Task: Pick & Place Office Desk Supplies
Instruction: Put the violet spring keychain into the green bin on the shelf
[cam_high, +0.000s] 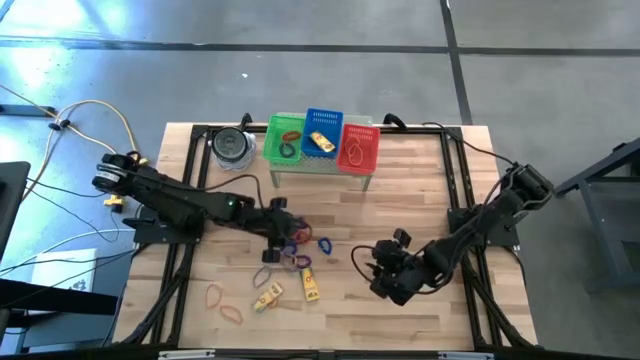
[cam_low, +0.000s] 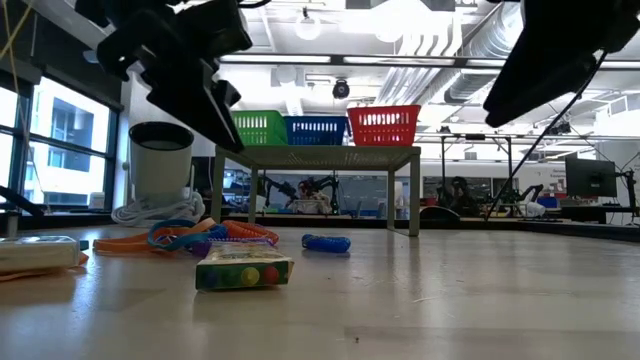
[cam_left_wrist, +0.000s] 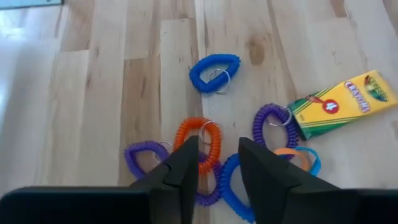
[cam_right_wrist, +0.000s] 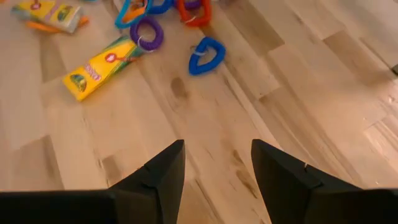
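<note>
I see my left gripper (cam_left_wrist: 216, 163), fingers parted and empty, above coiled orange (cam_left_wrist: 200, 138), purple (cam_left_wrist: 145, 157) and blue loops (cam_left_wrist: 214, 71) beside a yellow crayon box (cam_left_wrist: 342, 102) mid-tabletop (cam_left_wrist: 93, 93); my right gripper (cam_right_wrist: 216, 163) hangs open, empty.

This is a robotics lab or workshop in an industrial-style hall. The low view looks across a wooden desk (cam_high: 400, 190) into a large open room with exposed silver ducts (cam_low: 440, 60) and pipes under the ceiling, round lamps (cam_low: 308, 25), tall windows (cam_low: 60, 140) at one side, and more benches with monitors (cam_low: 590, 178) and equipment farther back. From above, the desk stands on a polished grey concrete floor (cam_high: 300, 40), with loose cables (cam_high: 90, 115) trailing across it.
</note>
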